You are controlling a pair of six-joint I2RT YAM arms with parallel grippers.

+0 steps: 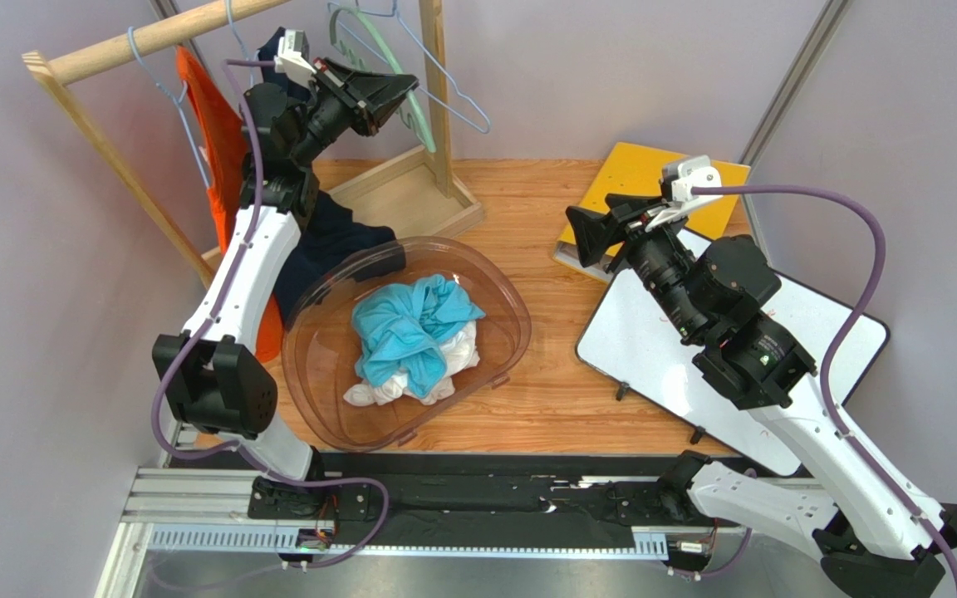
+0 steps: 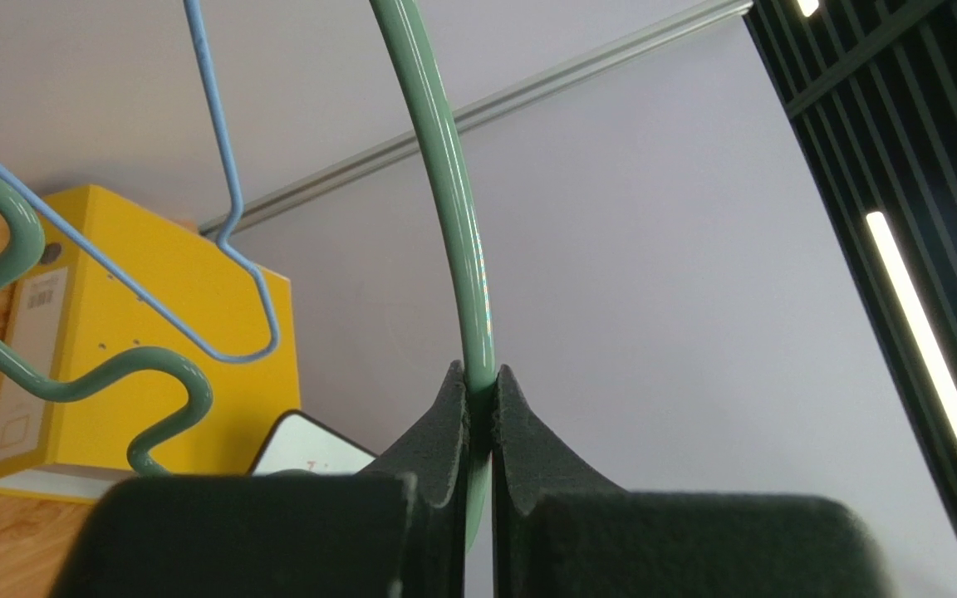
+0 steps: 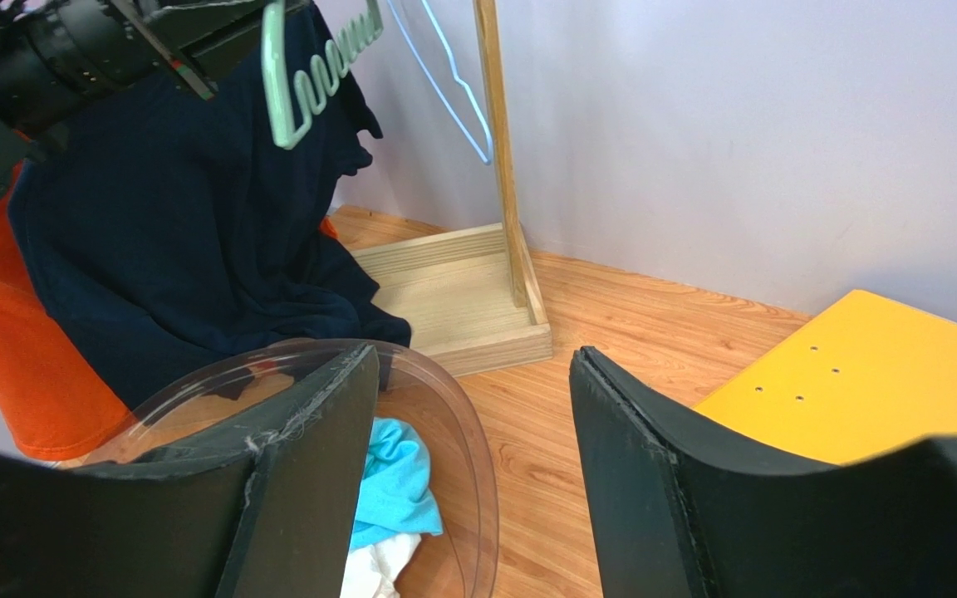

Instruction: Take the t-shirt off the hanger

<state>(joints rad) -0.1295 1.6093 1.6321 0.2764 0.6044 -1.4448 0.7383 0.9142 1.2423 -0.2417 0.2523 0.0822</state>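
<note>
Steadiness is the aim: left claw [image 2: 480,393] clamps shut on the green hanger [image 2: 446,162], while right claw [image 3: 474,361] waits wide open, empty.

The left arm [image 1: 246,268] covers most of the navy shirt [image 1: 344,243]; the green hanger [image 2: 452,212] runs out of the wrist view at twelve o'clock.

Lab test cell, plain partition walls [image 1: 596,75], aluminium rail [image 1: 184,511]
</note>
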